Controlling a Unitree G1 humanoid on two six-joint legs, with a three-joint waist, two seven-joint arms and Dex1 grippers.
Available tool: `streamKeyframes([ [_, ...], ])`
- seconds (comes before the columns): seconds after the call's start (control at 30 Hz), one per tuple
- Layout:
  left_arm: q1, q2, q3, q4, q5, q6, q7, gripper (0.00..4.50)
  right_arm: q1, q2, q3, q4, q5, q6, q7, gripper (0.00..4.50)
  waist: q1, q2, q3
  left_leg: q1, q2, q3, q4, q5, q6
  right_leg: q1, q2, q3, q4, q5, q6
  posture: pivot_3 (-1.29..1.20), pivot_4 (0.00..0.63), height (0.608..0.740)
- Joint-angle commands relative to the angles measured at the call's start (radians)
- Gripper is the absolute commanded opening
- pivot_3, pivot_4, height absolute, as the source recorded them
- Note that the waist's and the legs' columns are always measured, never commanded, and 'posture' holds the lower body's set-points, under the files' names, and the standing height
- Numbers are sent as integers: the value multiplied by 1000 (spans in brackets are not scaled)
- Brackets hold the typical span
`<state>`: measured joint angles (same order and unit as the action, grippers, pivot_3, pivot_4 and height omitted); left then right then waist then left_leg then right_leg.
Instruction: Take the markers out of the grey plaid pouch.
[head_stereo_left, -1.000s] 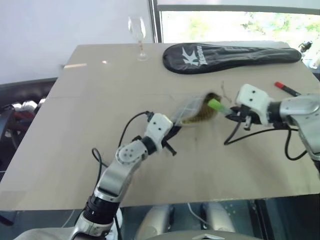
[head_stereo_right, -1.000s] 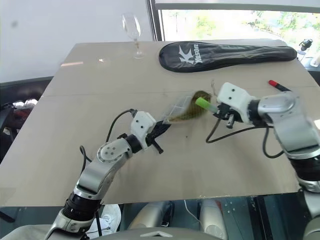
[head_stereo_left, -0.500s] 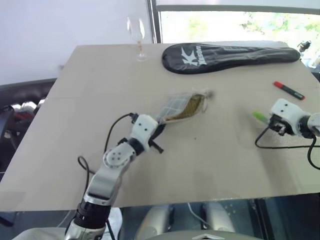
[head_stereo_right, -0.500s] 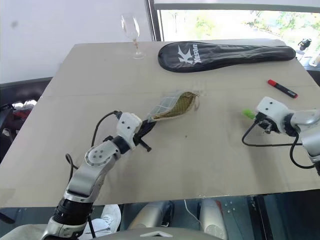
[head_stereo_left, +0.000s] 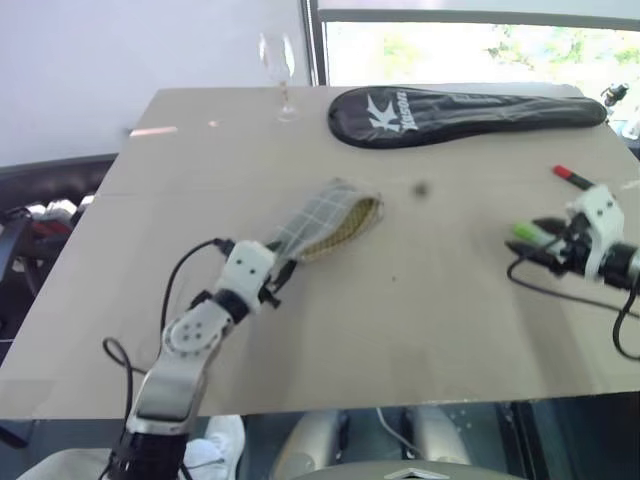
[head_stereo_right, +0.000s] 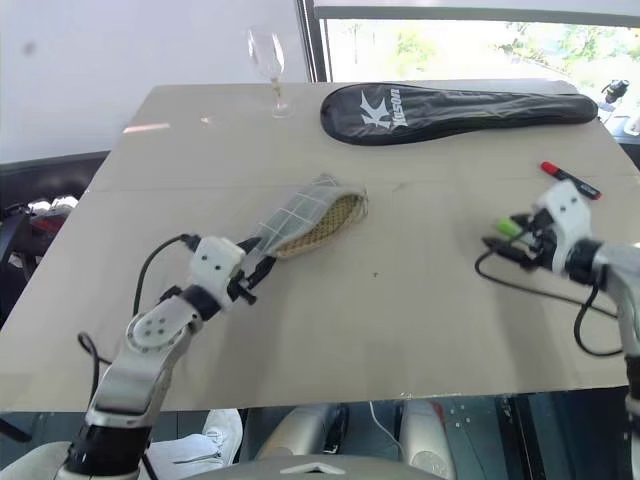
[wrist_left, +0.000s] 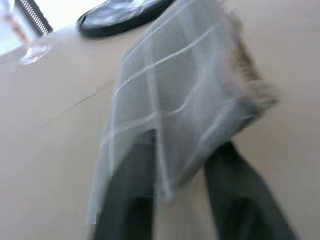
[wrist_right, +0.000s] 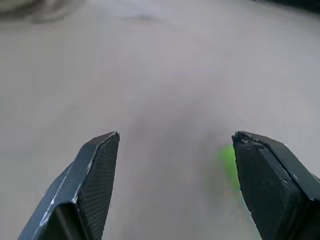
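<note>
The tan table (head_stereo_left: 420, 330) has wide bare stretches in its middle and along the near edge. Along its far edge lies a long black racket cover (head_stereo_left: 460, 108), with a wine glass (head_stereo_left: 278, 68) at the far left corner beside it. The grey plaid pouch (head_stereo_left: 325, 218) lies left of centre, mouth (yellowish lining showing) turned toward the right. Its near end lies between the fingers of the left gripper (head_stereo_left: 275, 282), which stand parted around the fabric; whether they grip it I cannot tell. Near the right edge, the right gripper (head_stereo_right: 497, 243) is spread wide, released. The green-capped marker (head_stereo_left: 527, 233) lies just beside it, and the red-capped marker (head_stereo_left: 572, 178) lies a little farther back.
</note>
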<state>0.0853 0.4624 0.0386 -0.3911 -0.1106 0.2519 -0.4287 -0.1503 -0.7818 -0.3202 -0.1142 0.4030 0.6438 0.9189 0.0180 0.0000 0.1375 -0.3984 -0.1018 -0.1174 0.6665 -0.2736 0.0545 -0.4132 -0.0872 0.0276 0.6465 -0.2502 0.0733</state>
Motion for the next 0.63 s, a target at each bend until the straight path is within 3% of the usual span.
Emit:
streamKeyframes([
  [0.03, 83, -21, 97, -113, -86, 54, 13, 2259, 102, 0, -129, -53, 99, -25, 59, 3681, -1, 1, 0, 0, 0, 1, 0, 0, 0, 0, 0, 0, 0, 0, 0, 0, 150, 740],
  [0.2, 223, -18, 277, -195, -299, 190, -45, 2259, 248, -19, -177, 48, 93, -122, 133, 3681, -4, 2, -1, 6, 1, 1, 0, -1, 0, 4, 1, 0, 2, 0, 0, 0, 150, 740],
  [0.43, 521, 32, 256, -350, -388, 204, -191, 2259, 295, -14, -197, 179, 106, -258, 229, 3681, -4, 3, 0, 15, 1, 7, -2, -5, 7, 12, 0, 5, -1, 0, 0, 0, 150, 740],
  [0.63, 588, 6, 262, -366, -391, 164, -194, 2259, 278, -34, -204, 263, 131, -286, 295, 3681, 0, 3, 0, 18, 2, 4, -2, -8, 5, 18, -1, 1, -4, -1, -1, 0, 150, 740],
])
